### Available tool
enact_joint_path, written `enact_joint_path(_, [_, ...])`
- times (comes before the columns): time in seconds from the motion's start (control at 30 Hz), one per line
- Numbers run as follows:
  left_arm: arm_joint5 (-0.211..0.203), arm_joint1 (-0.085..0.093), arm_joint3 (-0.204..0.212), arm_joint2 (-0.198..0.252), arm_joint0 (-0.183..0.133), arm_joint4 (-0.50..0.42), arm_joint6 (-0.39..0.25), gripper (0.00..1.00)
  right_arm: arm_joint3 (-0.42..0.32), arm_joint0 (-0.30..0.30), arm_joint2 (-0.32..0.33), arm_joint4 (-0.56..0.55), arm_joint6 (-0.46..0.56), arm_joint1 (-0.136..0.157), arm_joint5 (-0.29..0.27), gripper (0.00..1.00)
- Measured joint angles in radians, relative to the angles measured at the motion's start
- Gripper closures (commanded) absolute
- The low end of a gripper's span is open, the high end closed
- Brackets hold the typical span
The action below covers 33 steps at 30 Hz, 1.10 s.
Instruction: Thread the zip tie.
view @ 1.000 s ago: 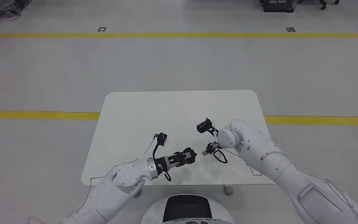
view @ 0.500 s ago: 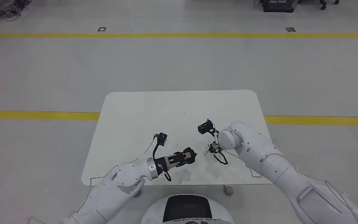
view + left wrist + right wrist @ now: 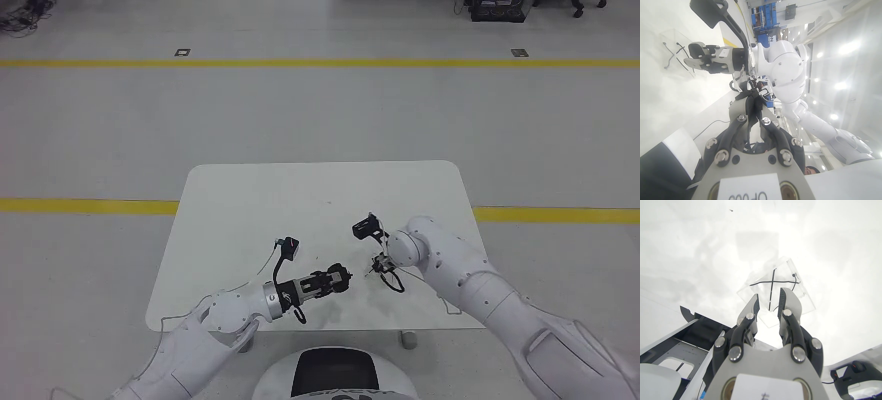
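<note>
A clear tray [image 3: 791,263] lies on the white table [image 3: 250,200] and holds black zip ties [image 3: 772,281] that cross each other. My right gripper [image 3: 768,302] hangs open just above the tray's near corner, one tie's end showing between its fingers [image 3: 782,298]. The left wrist view shows the same right gripper [image 3: 689,55] open over the tray [image 3: 675,37]. My left gripper [image 3: 753,94] is shut on a black zip tie [image 3: 738,97], held above the table a short way from the right gripper [image 3: 376,266]. In the top view the left gripper [image 3: 345,273] points at the right one.
Both grippers are over the front middle of the table, close to its front edge [image 3: 300,328]. The table's back half is bare white surface. A small dark speck [image 3: 731,210] lies farther out on the table.
The right arm has shifted very slightly near the tray. The left arm has kept still with its tie.
</note>
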Motion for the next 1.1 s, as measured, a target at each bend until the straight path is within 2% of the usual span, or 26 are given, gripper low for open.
enact_joint_path(0.33, [0.0, 0.0, 0.0, 0.0, 0.0, 0.0, 0.0, 1.0, 0.072, 0.02, -0.019, 0.007, -0.002, -0.031, -0.015, 0.81])
enact_joint_path(1.1, [0.0, 0.0, 0.0, 0.0, 0.0, 0.0, 0.0, 1.0, 0.179, 0.043, -0.046, -0.003, 0.006, -0.087, -0.018, 0.84])
